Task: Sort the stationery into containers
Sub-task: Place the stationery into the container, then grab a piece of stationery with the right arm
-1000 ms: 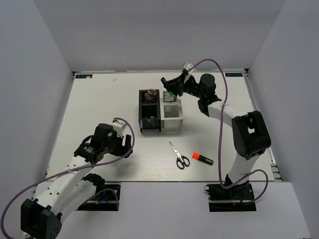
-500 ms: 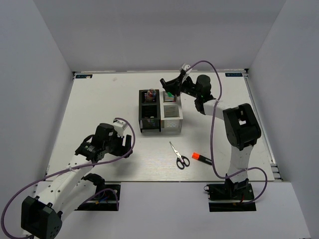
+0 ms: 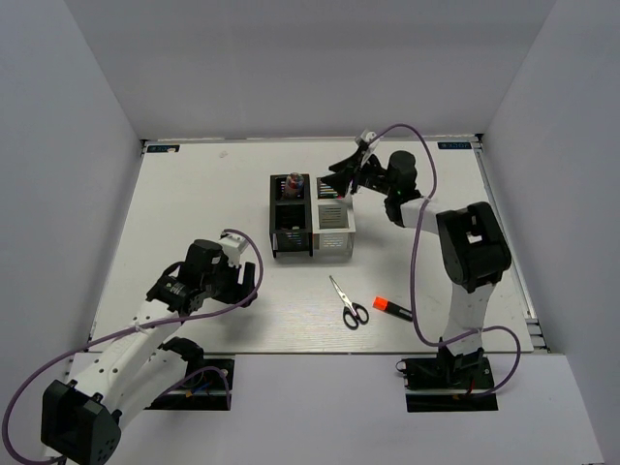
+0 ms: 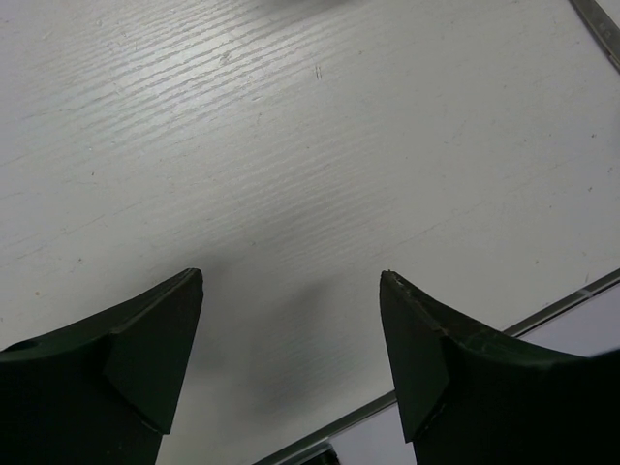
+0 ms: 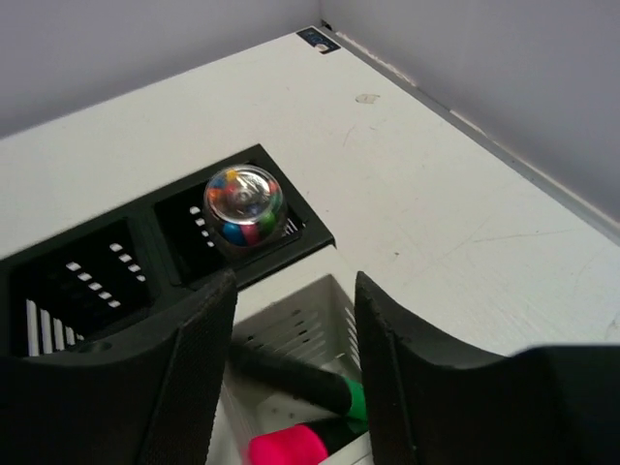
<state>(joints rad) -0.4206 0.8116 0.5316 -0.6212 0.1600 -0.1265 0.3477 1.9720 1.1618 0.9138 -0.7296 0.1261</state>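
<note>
Your right gripper [image 3: 341,180] has just let go. A moment ago it hung over the white organiser [image 3: 332,221] with its jaws closed on the green-ended marker [image 5: 302,381]; now the jaws stand apart with nothing between them. The wrist view shows that marker lying slanted inside the organiser's far compartment, just beside the pink-ended marker [image 5: 289,447] already there. I judge this drop finished, so you can lift the arm clear.

In the black organiser [image 3: 291,218], the clear tube [image 5: 244,201], with coloured bits inside it, stands upright in the far compartment. Both near compartments look empty from above, though their depths are dark.

Two things are left on the table [image 3: 194,213]: the scissors [image 3: 347,302] and the orange-ended marker [image 3: 392,308], near each other in front of the organisers and on the right arm's side. They are probably your next picks.

Your left gripper [image 4: 291,278] has not stirred. Its jaws are wide apart over bare tabletop, holding nothing, well away from any stationery.

As for writing, you have little to go on: the blue stickers [image 3: 455,145] at the table's far corners carry print too small to read, and no brand shows on the markers or organisers
</note>
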